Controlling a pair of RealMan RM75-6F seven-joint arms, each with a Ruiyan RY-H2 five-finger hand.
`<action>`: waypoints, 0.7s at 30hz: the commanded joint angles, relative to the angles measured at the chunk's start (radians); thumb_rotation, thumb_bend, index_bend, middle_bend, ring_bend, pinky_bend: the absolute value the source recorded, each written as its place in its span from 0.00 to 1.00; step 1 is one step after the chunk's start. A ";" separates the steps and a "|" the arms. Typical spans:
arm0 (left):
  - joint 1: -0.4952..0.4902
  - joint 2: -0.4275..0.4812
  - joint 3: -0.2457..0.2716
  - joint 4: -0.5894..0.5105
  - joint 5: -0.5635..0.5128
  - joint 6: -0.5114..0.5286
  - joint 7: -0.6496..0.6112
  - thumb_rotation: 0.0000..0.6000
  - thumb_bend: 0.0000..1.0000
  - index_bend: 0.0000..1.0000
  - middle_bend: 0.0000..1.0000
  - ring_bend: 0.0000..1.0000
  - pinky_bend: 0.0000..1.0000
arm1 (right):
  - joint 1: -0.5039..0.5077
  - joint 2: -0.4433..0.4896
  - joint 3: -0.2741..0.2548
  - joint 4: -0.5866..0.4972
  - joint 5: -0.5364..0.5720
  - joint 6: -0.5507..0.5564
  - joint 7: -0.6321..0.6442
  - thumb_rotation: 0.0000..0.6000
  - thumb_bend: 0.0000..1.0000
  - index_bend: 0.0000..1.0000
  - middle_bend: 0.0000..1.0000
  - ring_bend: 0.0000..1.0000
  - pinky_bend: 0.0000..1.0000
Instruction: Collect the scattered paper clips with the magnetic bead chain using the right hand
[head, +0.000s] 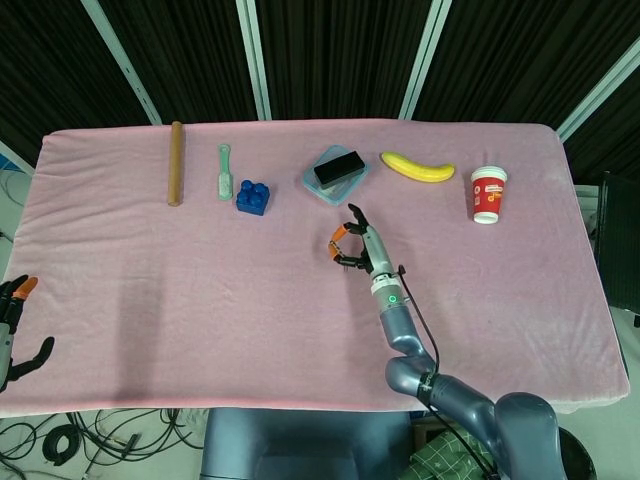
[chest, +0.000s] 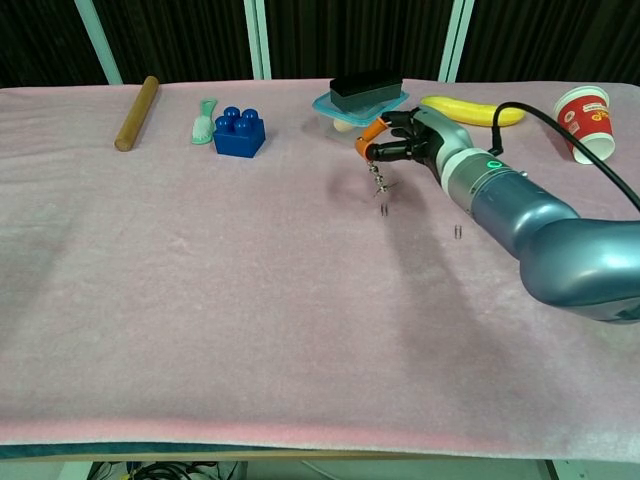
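My right hand (chest: 408, 137) hovers over the pink table (chest: 200, 300), near the blue-lidded container, and pinches the top of the short magnetic bead chain (chest: 377, 180). The chain hangs straight down with a small metal clump at its lower end. A paper clip (chest: 383, 208) lies right below the chain's tip; whether they touch cannot be told. Another paper clip (chest: 458, 232) lies on the cloth to the right, beside the forearm. In the head view the right hand (head: 352, 245) is right of the table's middle. My left hand (head: 15, 335) hangs off the table's near-left corner, fingers apart, holding nothing.
Along the far side stand a wooden rod (chest: 136, 99), a green brush (chest: 204, 119), a blue toy brick (chest: 238, 133), a lidded container (chest: 352, 110) with a black block on it, a banana (chest: 475, 110) and a red paper cup (chest: 585, 122).
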 joint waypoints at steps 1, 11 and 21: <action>0.000 -0.001 -0.001 -0.002 -0.002 0.001 0.004 1.00 0.35 0.08 0.04 0.00 0.00 | 0.006 -0.014 -0.005 0.042 0.001 -0.019 0.037 1.00 0.37 0.64 0.00 0.00 0.17; 0.002 -0.002 -0.003 -0.001 -0.005 0.001 0.004 1.00 0.35 0.09 0.04 0.00 0.00 | 0.010 -0.035 -0.023 0.090 -0.019 -0.013 0.083 1.00 0.37 0.64 0.00 0.00 0.17; 0.002 -0.002 -0.003 -0.001 -0.003 0.002 0.003 1.00 0.35 0.09 0.04 0.00 0.00 | -0.004 -0.053 -0.048 0.075 -0.037 0.011 0.098 1.00 0.37 0.64 0.00 0.00 0.17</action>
